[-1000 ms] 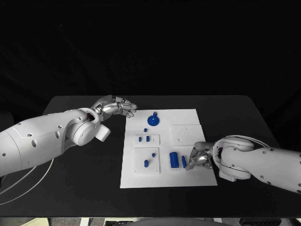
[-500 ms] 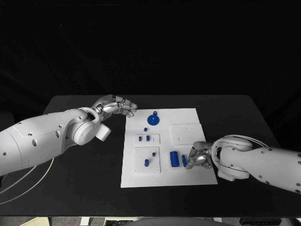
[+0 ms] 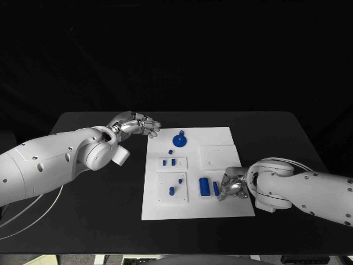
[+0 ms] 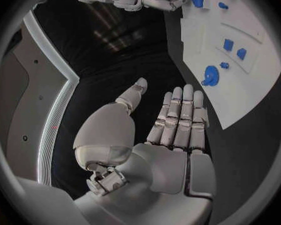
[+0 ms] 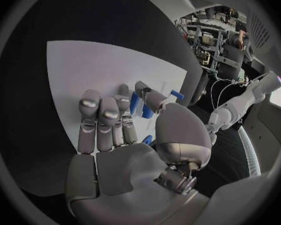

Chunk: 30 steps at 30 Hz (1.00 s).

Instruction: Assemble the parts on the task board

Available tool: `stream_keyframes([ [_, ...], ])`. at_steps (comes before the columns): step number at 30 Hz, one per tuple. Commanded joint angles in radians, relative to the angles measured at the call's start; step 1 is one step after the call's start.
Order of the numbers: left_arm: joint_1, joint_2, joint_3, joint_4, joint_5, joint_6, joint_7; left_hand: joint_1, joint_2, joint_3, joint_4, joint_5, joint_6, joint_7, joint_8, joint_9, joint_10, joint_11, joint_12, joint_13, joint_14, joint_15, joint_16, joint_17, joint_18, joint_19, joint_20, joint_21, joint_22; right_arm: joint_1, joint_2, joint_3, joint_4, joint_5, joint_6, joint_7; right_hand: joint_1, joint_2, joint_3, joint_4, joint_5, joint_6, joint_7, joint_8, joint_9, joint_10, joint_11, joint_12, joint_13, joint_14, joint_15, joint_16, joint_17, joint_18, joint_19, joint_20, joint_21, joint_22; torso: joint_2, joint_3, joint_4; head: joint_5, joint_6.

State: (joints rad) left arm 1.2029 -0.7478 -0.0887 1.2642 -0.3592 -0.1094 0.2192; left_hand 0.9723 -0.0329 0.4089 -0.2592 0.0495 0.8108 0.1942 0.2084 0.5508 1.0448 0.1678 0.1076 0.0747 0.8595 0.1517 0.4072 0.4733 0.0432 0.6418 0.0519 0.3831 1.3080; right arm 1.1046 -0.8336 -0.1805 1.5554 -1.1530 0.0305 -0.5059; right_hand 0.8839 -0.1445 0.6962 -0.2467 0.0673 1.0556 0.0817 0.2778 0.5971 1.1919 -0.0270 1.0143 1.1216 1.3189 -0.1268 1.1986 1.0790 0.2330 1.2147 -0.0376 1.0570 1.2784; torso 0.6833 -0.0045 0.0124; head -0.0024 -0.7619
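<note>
We see a matte black table (image 3: 81, 221) set against a dark backdrop. In its middle lies the flat white rectangular task board (image 3: 194, 208), carrying small blue plastic parts: a round disc with a stem (image 3: 180, 141) near the far end, a short upright cylinder (image 3: 203, 186) and a slim blue bar (image 3: 215, 189) near the front. Our silver left hand (image 3: 135, 125) hovers beside the board's far left corner, fingers apart, holding nothing. Our silver right hand (image 3: 232, 185) rests at the board's right edge, fingertips at the slim bar; we cannot tell whether it grips it.
</note>
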Motion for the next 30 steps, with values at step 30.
stream_keyframes([
  [30,0.0,0.001,0.001,0.002,0.005,0.012,0.007,-0.002,0.008,0.004,-0.002,0.002,-0.006,-0.002,0.006,-0.002,0.001,0.004,0.005,-0.002,0.006,0.001,-0.005,0.003,0.015,0.007,0.0,-0.005,0.015,-0.002,-0.036,-0.001,0.019,0.01,-0.015,0.051,-0.041,-0.038,-0.036,0.068,-0.012,0.015,0.0,-0.008,-0.01,0.008,-0.002,0.005,-0.005,0.008,-0.001,-0.005,-0.003,0.029,0.01,0.004,-0.001,-0.009,0.0,0.0011,-0.0008,-0.001,0.006],
])
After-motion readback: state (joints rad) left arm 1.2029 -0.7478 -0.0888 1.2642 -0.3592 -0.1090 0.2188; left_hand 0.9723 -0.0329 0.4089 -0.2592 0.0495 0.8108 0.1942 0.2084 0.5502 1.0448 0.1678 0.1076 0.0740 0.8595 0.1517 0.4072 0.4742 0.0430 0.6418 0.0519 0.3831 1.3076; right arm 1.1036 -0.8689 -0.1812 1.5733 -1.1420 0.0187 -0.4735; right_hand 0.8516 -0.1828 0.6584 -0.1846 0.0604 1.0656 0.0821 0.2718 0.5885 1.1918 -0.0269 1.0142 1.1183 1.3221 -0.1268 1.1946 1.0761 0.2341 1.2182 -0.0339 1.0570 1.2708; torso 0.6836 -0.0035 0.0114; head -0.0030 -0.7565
